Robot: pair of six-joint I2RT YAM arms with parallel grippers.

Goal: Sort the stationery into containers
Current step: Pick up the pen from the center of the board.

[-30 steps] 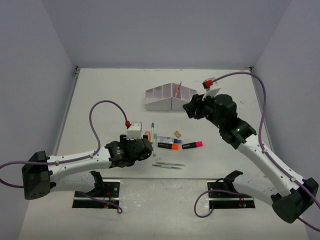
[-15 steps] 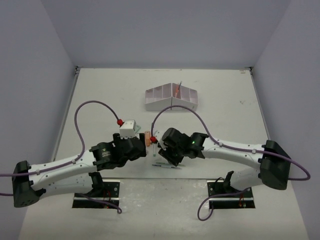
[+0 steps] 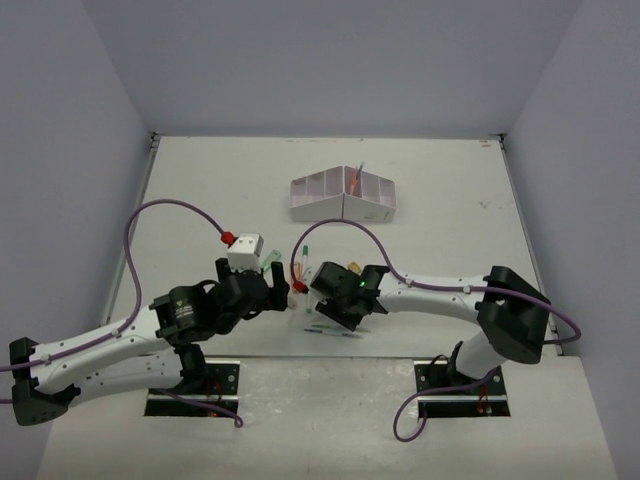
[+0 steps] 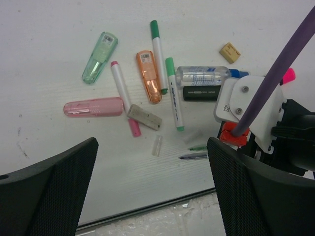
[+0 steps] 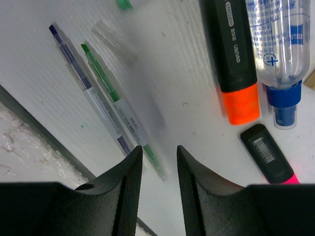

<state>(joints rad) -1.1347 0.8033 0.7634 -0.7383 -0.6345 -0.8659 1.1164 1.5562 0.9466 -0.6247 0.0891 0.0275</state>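
Overhead first. Organiser (image 3: 340, 208) sits mid-table toward the far side, one pen (image 3: 357, 177) standing in it. Both arms reach inward to the stationery near the front edge. Left gripper (image 3: 282, 290) and right gripper (image 3: 328, 316) are close together, well apart from the organiser. Most of the stationery is hidden under them; a green marker (image 3: 303, 257) pokes out beyond.

Left wrist. Left gripper (image 4: 151, 147) has jaws spread wide with nothing between the pads, hanging over the table (image 4: 59, 29). Loose below it:
- green case (image 4: 100, 56), orange case (image 4: 149, 76), pink case (image 4: 93, 107)
- pink marker (image 4: 123, 96), with a grey eraser (image 4: 144, 117) touching near its lower end
- glue bottle (image 4: 203, 75) just above the black highlighter (image 4: 202, 92)
- tan eraser (image 4: 230, 52), set apart
- clear cap (image 4: 156, 145), between the fingers' tips

The right arm's wrist crowds the right side.

Right wrist. Right gripper (image 5: 157, 151) has fingers a narrow gap apart, clamped on nothing. It is low over a thin green pen (image 5: 112, 91), whose near end runs to the mouth of that gap. Dark blue pen (image 5: 91, 93) lies close alongside. The black highlighter's orange end lies beside the glue bottle's blue cap. Pink-ended highlighter (image 5: 268, 155) lies just below them.
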